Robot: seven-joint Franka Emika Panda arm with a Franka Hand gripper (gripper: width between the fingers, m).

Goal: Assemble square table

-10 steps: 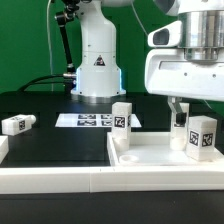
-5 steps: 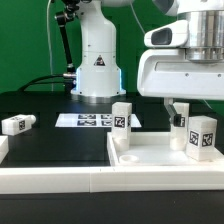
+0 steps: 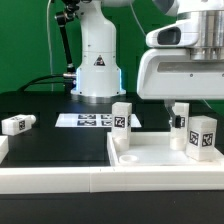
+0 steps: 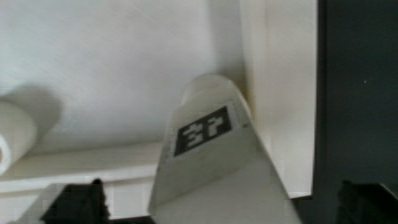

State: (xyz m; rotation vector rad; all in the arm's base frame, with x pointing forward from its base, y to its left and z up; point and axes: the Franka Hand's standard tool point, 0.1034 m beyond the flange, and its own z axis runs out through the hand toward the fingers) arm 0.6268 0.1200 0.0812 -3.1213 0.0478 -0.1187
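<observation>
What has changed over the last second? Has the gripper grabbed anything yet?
The gripper has turned in place, above a small white tagged block leg standing on the large white square plastic slab. In the wrist view the gripper's fingers straddle that leg with gaps, so nothing is held. The slab and the other three legs stayed put.

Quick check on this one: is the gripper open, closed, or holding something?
Gripper: open, its fingers on either side of a white leg, with a gap showing on both sides.
</observation>
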